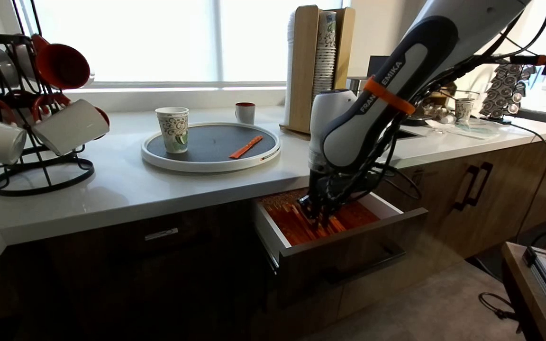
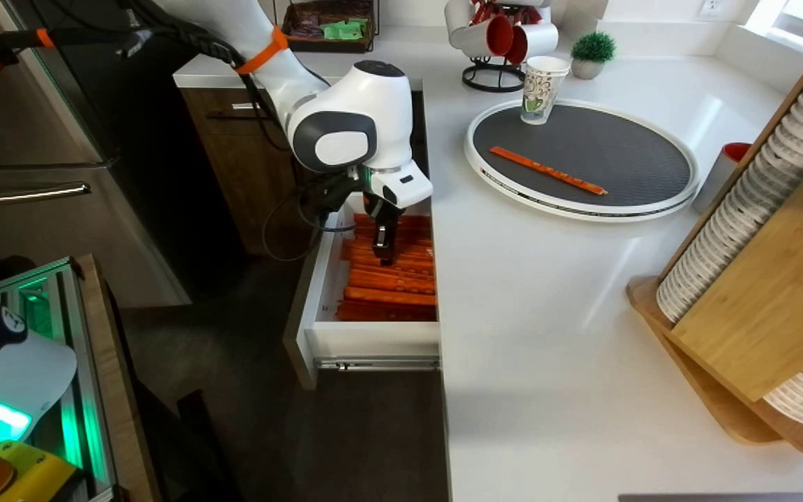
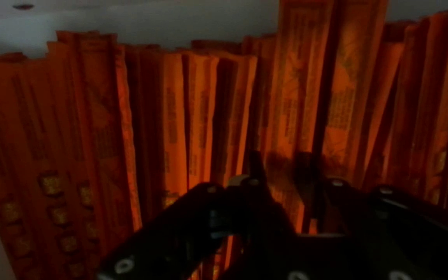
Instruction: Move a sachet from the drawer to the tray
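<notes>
A white kitchen worktop (image 2: 548,314) ran in front of a bright window (image 1: 135,42), and below its edge a brown wood-fronted drawer (image 2: 373,341) stood pulled out. A white Franka arm (image 2: 342,146) hung down into it. Inside, orange-red stick sachets (image 3: 200,116) were packed side by side. In the wrist view the jaws showed a gap between their tips, and one sachet (image 3: 298,97) showed in that gap, its end reaching past most of its neighbours; the view was too dim and blurred to tell whether they were clenched on it or loose around it. A large round tray (image 1: 206,166) on the worktop already held one matching sachet (image 1: 246,147), lying flat and apart from a patterned paper cup (image 1: 174,137). The step in hand appeared to be picking another sachet from the drawer. The next move seemed to call for a firm hold on that single sachet, without catching the one beside it, then a straight lift clear of the drawer's walls and the worktop's edge before any swing towards the tray.
</notes>
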`<state>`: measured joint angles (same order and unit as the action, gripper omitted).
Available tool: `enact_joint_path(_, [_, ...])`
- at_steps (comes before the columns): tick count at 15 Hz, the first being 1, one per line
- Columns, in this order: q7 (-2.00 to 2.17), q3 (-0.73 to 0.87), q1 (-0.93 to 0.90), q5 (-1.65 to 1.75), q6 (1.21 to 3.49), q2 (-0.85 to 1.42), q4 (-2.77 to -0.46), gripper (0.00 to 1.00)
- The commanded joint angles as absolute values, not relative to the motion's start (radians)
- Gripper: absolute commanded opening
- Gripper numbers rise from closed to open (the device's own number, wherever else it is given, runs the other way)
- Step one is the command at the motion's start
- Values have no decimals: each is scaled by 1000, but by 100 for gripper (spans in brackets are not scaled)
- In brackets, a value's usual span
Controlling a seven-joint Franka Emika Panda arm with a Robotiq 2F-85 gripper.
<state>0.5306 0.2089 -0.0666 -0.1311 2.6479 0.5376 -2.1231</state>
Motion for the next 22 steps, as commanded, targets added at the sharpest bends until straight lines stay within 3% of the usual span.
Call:
enact_joint_path(1, [542, 214, -72, -117, 2663, 555, -2126, 53])
enact_joint_path(2, [542, 214, -72, -118, 2662, 558, -2125, 54])
enact_joint_path(4, [542, 215, -73, -117, 2661, 561, -2125, 65])
enact_joint_path(6, [542, 214, -74, -117, 2661, 563, -2124, 66])
enact_joint_path(7, [541, 214, -74, -117, 2660, 564, -2123, 61])
enact_joint_path(11, [540, 215, -73, -117, 2658, 565, -2123, 24])
enact_joint_path(13, [540, 216, -73, -117, 2659, 564, -2123, 19])
enact_joint_path(15, [542, 219, -74, -115, 2658, 559, -2124, 21])
enact_joint_path(18, [543, 220, -76, -113, 2659, 557, -2124, 31])
enact_joint_path(22, [542, 219, -80, -113, 2660, 550, -2127, 29])
